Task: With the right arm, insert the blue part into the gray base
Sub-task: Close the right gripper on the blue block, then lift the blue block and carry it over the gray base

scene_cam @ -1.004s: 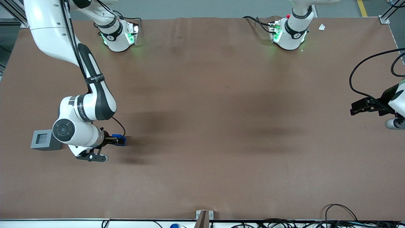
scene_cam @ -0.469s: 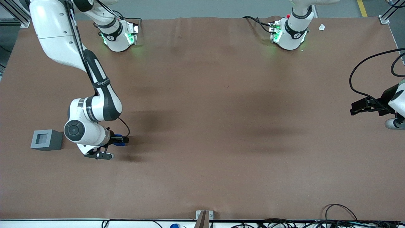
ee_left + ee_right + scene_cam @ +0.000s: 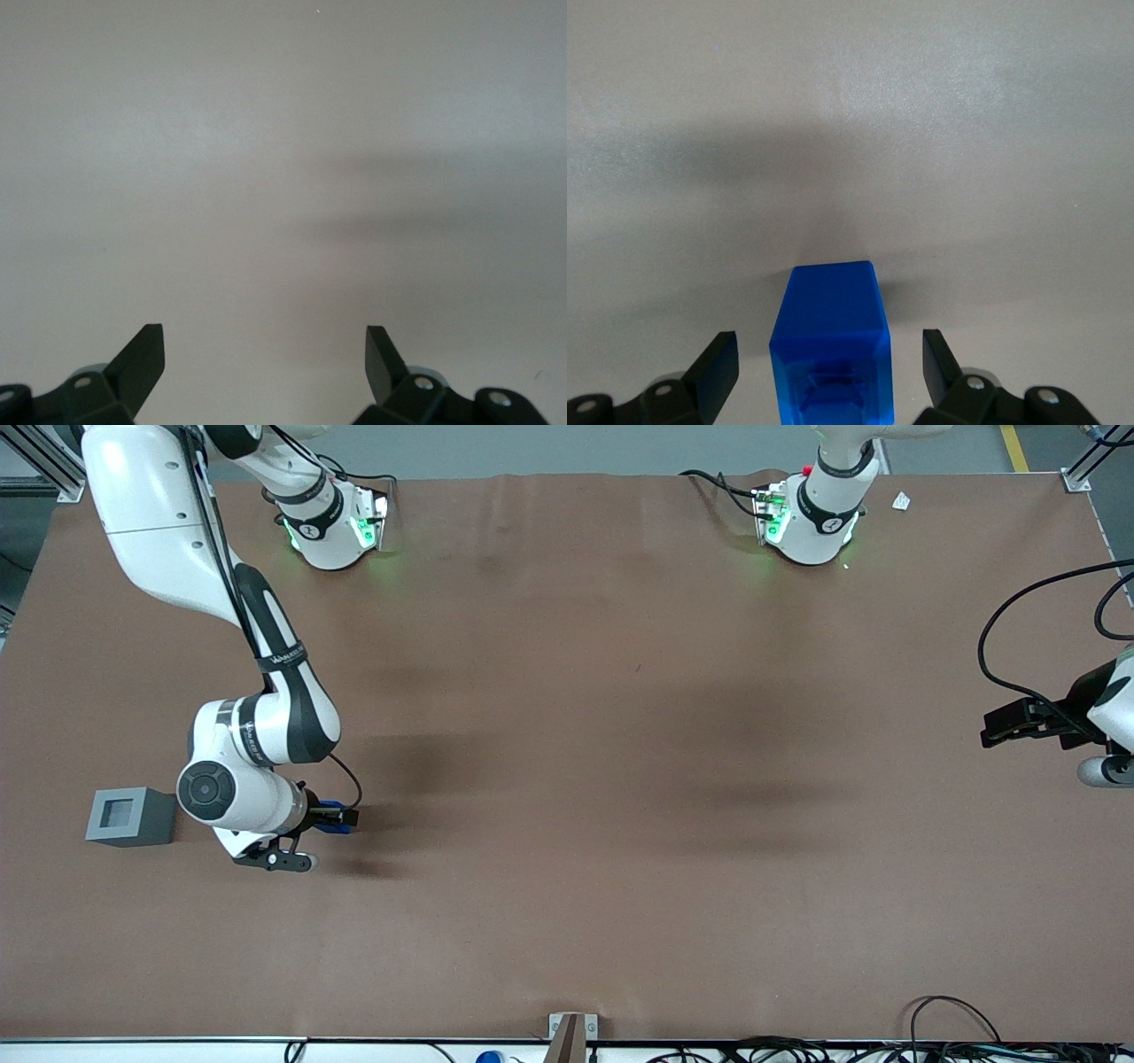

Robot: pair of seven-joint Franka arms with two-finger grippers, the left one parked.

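Since a second ago the right arm point(image 3: 266, 717) has slid away from the gray base point(image 3: 130, 817), uncovering it; in the last half second it has barely moved.

Front view: gripper point(image 3: 330, 816) is low over the table point(image 3: 620, 779), right at the blue part point(image 3: 331, 817), which sits on the mat toward the working arm's end. Base stands well apart from it, nearer that end's edge, recess up and empty.

Right wrist view: fingers point(image 3: 716, 365) are spread, one on each side of the blue part point(image 3: 831, 341) with clear gaps, nothing clamped. Part sits centred between them on the surface.

Left wrist view: bare table only.

Progress: early. Gripper looks lined up for the pick, but grasp, lift, carry to base and insertion are all still to do.
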